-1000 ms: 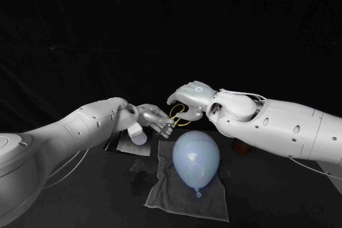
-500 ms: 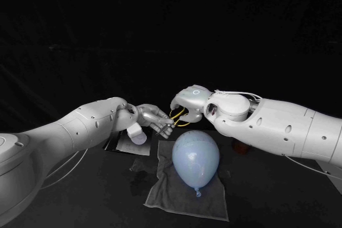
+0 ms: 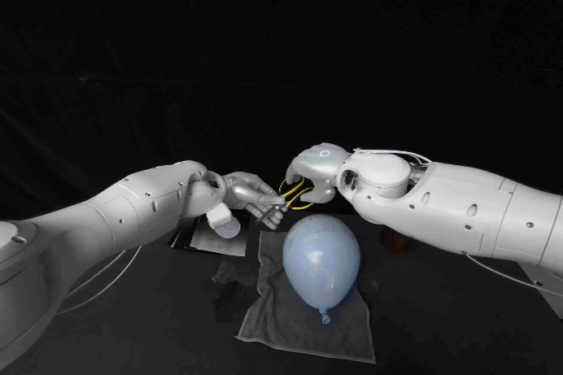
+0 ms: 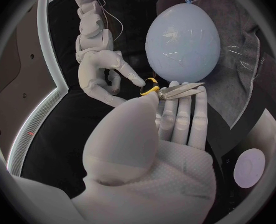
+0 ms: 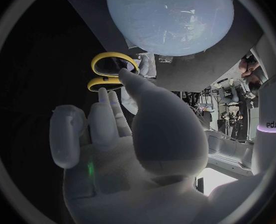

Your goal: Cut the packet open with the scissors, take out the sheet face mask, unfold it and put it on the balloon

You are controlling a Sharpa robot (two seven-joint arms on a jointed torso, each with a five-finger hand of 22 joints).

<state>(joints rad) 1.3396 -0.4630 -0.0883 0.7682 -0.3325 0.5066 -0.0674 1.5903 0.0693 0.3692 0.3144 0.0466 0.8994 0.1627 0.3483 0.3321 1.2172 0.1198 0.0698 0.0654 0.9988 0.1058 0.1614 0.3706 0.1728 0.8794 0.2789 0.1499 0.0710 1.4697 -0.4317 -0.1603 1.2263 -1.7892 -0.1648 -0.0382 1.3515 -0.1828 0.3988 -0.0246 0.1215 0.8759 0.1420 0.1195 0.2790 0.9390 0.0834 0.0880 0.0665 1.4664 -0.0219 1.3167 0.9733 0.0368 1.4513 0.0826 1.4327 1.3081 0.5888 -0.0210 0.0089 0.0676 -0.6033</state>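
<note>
Lying nearest the robot, a crumpled grey cloth (image 3: 294, 334) is spread on the black tabletop (image 3: 141, 326) and carries the pale blue, egg-shaped rubber balloon (image 3: 320, 261), which sits below both hands with its knot end toward the robot. Farther back, beneath the outer side of the left hand (image 3: 252, 198), the flat silvery packet (image 3: 209, 238) lies on the tabletop, too dim to tell whether it has been cut. Above the balloon's far end the left hand is raised and grips the small yellow-handled steel scissors (image 4: 175, 90) by the blades, which lie together across its fingers under the thumb, with the loops turned toward the right hand (image 3: 315, 167). That hand meets them from the opposite side with its fingers apart. One fingertip touches a yellow loop, but whether any finger has passed through it, or has a real hold, I cannot tell. This looks like a hand-over into a cutting grip, so the task is at an early stage. The main risk is the left hand letting go before the right is properly threaded. The scissors would then drop point-first onto the balloon directly below and could burst it. A finger pushing against the rim of a loop instead of entering it could also twist the blades out of the pinch.
</note>
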